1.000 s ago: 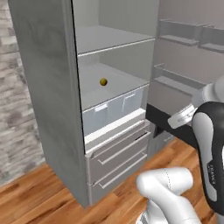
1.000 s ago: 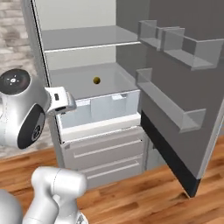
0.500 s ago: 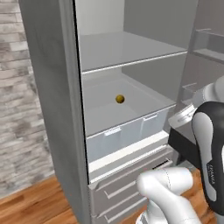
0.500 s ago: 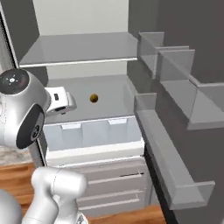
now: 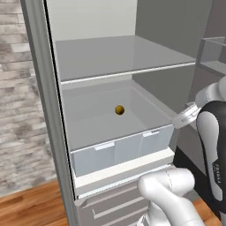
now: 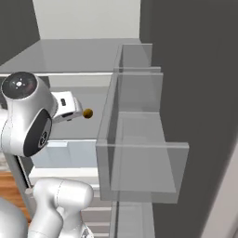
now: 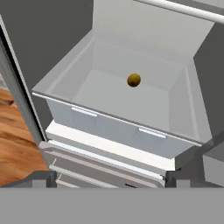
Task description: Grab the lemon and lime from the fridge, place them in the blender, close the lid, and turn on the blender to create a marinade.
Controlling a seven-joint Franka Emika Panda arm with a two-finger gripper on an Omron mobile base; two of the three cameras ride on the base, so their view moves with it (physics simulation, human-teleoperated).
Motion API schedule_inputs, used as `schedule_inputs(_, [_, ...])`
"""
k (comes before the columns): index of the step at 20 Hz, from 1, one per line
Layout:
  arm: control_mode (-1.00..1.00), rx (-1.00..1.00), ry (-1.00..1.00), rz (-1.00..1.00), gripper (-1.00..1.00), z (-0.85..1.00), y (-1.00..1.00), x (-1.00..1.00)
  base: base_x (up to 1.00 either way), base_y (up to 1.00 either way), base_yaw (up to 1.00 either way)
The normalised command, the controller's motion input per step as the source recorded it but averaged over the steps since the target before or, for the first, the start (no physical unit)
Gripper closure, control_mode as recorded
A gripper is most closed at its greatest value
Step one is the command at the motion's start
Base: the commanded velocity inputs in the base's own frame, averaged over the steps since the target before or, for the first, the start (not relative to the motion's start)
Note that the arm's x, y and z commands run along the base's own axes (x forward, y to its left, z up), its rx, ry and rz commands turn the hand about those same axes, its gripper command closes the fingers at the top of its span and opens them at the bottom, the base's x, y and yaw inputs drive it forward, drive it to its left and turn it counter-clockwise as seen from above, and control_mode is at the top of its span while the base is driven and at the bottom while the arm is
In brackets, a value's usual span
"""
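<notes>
1. The jaws are spread wide with nothing between them, in front of the open fridge.
2. Beyond them stand the translucent drawers.
3. Farther back, the lemon rests alone on the shelf above those drawers.

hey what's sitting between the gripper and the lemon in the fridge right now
In the hand view, the translucent drawer front stands between the open gripper and the lemon; beyond it, bare shelf.

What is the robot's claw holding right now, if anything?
Nothing. The claw is open and empty, outside the fridge; the lemon lies untouched on the shelf inside, well apart from it.
</notes>
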Motion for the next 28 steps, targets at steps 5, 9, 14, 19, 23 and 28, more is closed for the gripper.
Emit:
schedule_inputs(5, [1.0,0.0,0.0,0.0,-1.0,0.0,0.0,0.0,0.01,0.05,0.02])
schedule_inputs(9, [1.0,0.0,0.0,0.0,-1.0,0.0,0.0,0.0,0.09,0.1,0.09])
schedule_inputs(14, [1.0,0.0,0.0,0.0,-1.0,0.0,0.0,0.0,0.0,0.09,0.06])
schedule_inputs(19, [-1.0,-0.01,0.03,0.0,-1.0,-0.05,0.09,0.06,0.01,0.22,0.03])
schedule_inputs(23, [-1.0,-0.02,0.14,-0.14,-1.0,-0.36,0.36,0.61,0.0,0.0,0.0])
schedule_inputs(28, [-1.0,0.0,0.2,-0.17,-1.0,-0.48,0.13,0.61,0.0,0.0,0.0])
